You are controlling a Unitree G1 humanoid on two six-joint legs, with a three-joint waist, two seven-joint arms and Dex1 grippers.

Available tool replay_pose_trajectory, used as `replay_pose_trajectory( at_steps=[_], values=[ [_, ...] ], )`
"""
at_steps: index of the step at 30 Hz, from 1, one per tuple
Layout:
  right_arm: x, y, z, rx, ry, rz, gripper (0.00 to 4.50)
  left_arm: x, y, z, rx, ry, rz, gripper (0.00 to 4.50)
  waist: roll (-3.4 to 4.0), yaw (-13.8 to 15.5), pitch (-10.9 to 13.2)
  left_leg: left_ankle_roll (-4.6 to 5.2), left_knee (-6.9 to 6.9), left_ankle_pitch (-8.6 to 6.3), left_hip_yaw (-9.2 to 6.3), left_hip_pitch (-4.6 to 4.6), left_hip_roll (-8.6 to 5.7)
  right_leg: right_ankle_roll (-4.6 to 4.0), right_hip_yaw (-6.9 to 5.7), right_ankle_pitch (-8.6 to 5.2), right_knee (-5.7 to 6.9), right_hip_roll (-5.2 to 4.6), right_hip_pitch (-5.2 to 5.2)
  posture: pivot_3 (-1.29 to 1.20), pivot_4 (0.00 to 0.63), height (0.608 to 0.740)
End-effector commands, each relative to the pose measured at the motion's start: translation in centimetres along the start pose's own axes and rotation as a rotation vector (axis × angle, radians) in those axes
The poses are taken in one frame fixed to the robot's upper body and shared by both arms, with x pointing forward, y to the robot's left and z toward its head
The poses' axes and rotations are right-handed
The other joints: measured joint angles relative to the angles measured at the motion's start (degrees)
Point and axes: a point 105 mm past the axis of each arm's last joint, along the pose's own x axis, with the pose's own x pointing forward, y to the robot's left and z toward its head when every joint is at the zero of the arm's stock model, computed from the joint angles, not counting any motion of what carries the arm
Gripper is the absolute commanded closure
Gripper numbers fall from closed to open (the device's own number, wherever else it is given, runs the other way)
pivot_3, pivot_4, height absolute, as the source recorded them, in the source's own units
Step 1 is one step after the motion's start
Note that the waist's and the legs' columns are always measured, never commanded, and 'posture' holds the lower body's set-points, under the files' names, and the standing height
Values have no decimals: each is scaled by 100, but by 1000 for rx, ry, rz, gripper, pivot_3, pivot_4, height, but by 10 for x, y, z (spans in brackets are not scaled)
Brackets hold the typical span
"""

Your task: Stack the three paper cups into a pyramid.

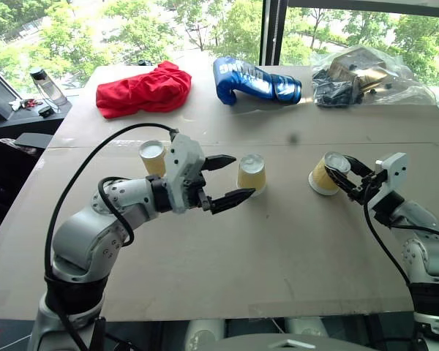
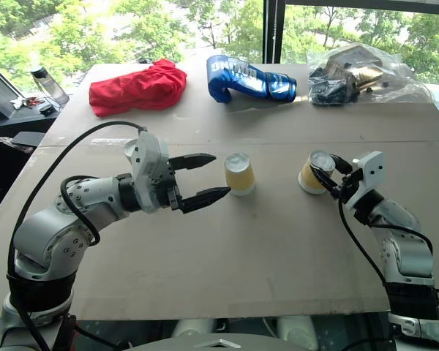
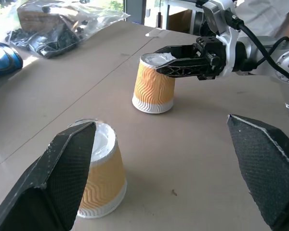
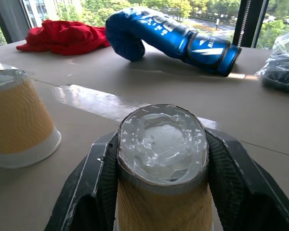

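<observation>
The table [image 1: 278, 248] fills the head views, a pale board with a seam across its middle. Along its far edge lie a red cloth [image 1: 143, 89], a blue glove [image 1: 256, 80] and a clear bag [image 1: 366, 77] of dark parts; a bottle [image 1: 47, 86] stands off the table's far left corner.

The left gripper [image 1: 227, 180] reaches level toward the middle cup [image 1: 251, 174], its two black fingers spread wide with nothing between them. The right gripper [image 1: 344, 174] has its jaws clamped on the right cup [image 1: 325, 175] near that cup's upper end.

All three cups stand upside down on the table in a rough row just short of the seam, wide rim down and closed base up. The middle cup is upright, its long axis vertical. The right cup leans a little in the grip. The left cup [image 1: 153, 156] shows behind the left arm in the left eye view, partly hidden.

The left wrist view shows the middle cup [image 3: 98, 175] just beside one finger pad [image 3: 62, 178], and the right gripper's fingers pinching the right cup [image 3: 154, 84] by its top. The right wrist view looks onto the crinkled base of the held cup [image 4: 161, 139], pads tight on both sides.
</observation>
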Motion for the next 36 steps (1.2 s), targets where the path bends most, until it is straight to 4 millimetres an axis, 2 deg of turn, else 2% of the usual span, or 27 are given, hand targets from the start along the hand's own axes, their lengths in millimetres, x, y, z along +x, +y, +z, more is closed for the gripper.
replay_pose_trajectory(
  at_steps=[1, 5, 10, 24, 36],
  values=[
    [9, 12, 19, -54, -47, 78, 2664, -15, 1, 4, 40, -5, 57, 0, 0, -15, 0, 0, 0, 0, 3, 0, 0, 0, 3, 0, 0, -1, 0, 0, 150, 740],
    [23, 25, 18, -66, -47, 146, 2664, -27, 3, -8, 8, 15, 112, 0, -3, -49, 4, 0, -1, 0, 5, 2, 1, 0, 6, 0, 2, 1, -4, 0, 150, 740],
    [35, 33, 15, -72, -49, 183, 2664, -33, 0, -16, -12, 24, 132, 0, -7, -2, 6, 0, -2, 0, -1, -1, 4, 0, -1, 0, 3, 1, -7, 0, 150, 740],
    [61, 58, 13, -39, -79, 225, 2664, -37, 2, -17, -8, 21, 125, 0, -8, -31, 7, 0, -3, 0, 3, -1, 2, -1, 2, 0, 5, -4, -11, 0, 150, 740],
    [68, 72, 8, -20, -55, 267, 2664, -31, 5, -12, 11, 15, 104, 0, -8, -33, 7, 0, -3, 0, 3, -2, 1, 0, 1, 0, 6, -5, -12, 0, 150, 740]
  ],
)
